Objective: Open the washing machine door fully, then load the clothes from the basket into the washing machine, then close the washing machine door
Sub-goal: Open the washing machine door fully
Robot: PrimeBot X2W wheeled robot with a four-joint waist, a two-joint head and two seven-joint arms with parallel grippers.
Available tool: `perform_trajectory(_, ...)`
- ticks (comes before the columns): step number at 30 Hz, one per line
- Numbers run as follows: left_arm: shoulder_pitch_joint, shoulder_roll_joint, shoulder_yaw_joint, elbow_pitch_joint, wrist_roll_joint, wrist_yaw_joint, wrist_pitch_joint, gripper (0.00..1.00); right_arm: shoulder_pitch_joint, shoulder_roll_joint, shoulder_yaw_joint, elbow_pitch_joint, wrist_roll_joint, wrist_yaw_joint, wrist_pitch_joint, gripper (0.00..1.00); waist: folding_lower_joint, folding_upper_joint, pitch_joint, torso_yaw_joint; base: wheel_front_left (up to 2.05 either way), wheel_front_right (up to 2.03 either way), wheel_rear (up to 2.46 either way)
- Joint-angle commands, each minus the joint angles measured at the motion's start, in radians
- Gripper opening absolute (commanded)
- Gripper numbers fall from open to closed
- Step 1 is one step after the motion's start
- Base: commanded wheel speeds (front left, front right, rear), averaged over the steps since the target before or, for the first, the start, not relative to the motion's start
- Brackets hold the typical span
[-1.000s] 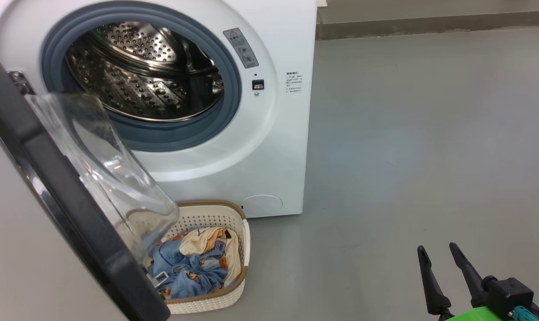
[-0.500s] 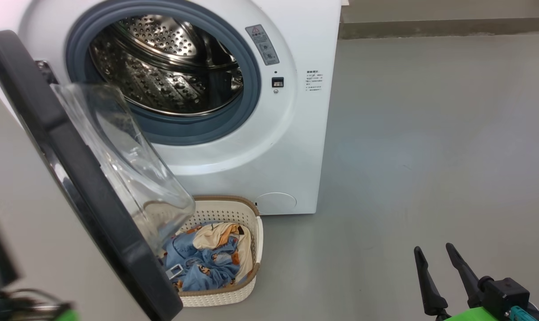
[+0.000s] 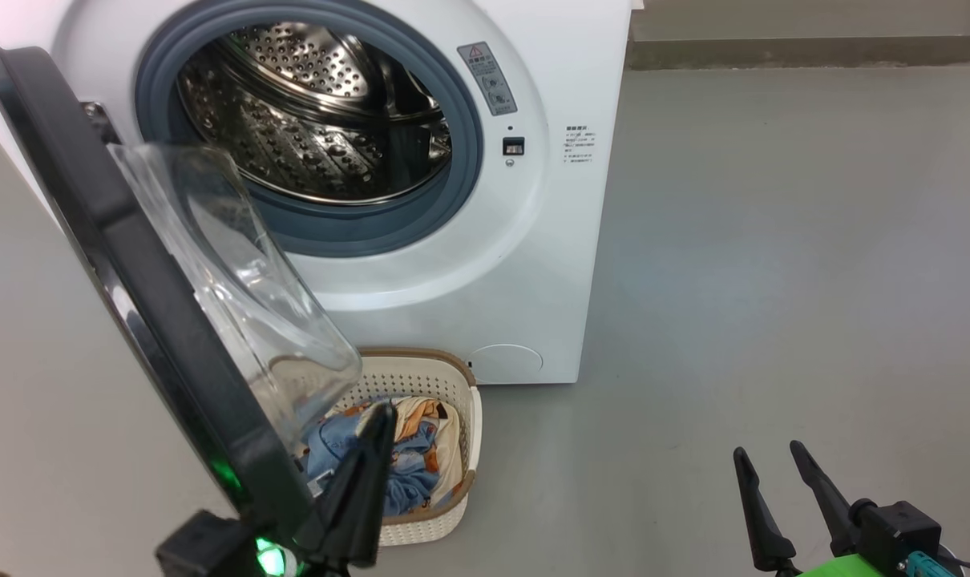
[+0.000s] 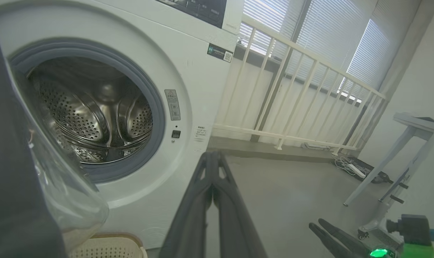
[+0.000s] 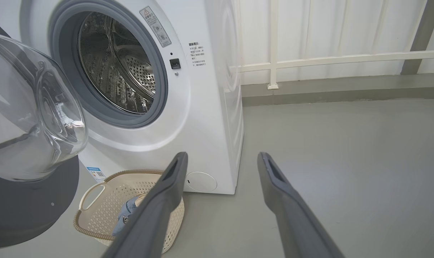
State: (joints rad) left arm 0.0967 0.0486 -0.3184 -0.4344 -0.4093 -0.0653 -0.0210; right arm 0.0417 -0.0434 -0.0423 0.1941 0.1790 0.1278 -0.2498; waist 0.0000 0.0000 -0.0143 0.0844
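A white front-loading washing machine (image 3: 485, 264) stands on a grey floor (image 3: 773, 240), its steel drum (image 3: 317, 112) in plain sight and seemingly empty. The washing machine door (image 3: 132, 264) hangs open to the left on its hinge, dark rim edge-on to the head view, and its clear glass bowl (image 3: 244, 280) bulges right. The basket (image 3: 421, 377) sits on the floor just in front of the machine's lower front, its left part tucked under that bowl, probably so the garments have a short lift to the opening. The clothes (image 3: 417, 473), light blue with cream patches, lie heaped inside it, so loading looks not yet begun. The left end effector (image 3: 382, 417) rises at the near left beside the door's lower rim and over the basket, its fingers pressed together and holding nothing; that narrow shape seems better suited to nudging the door wider than to picking up cloth. The right end effector (image 3: 767, 450) waits at the near right over bare floor, well apart from the basket, fingers spread wide and empty.
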Motion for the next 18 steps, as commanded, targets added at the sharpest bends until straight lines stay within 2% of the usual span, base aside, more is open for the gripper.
perform_trajectory(1,-0.018,0.002,0.025,-0.003,-0.009,0.010,0.003,0.00,-0.019,-0.007,0.030,-0.020,0.008,0.003,-0.012,1.00,0.0000,0.0000,0.001,0.001,0.00,0.00,0.00)
perform_trajectory(7,-0.009,0.002,0.031,0.109,-0.004,0.050,-0.007,0.00,-0.020,-0.007,0.032,-0.015,0.015,0.003,-0.012,1.00,0.0000,0.0000,0.005,0.002,0.00,0.00,0.00)
perform_trajectory(18,-0.021,0.004,0.064,0.169,0.014,0.107,-0.021,0.00,-0.021,-0.007,0.033,-0.006,0.024,0.003,-0.012,1.00,0.0000,0.0000,0.007,0.016,0.00,0.00,0.00)
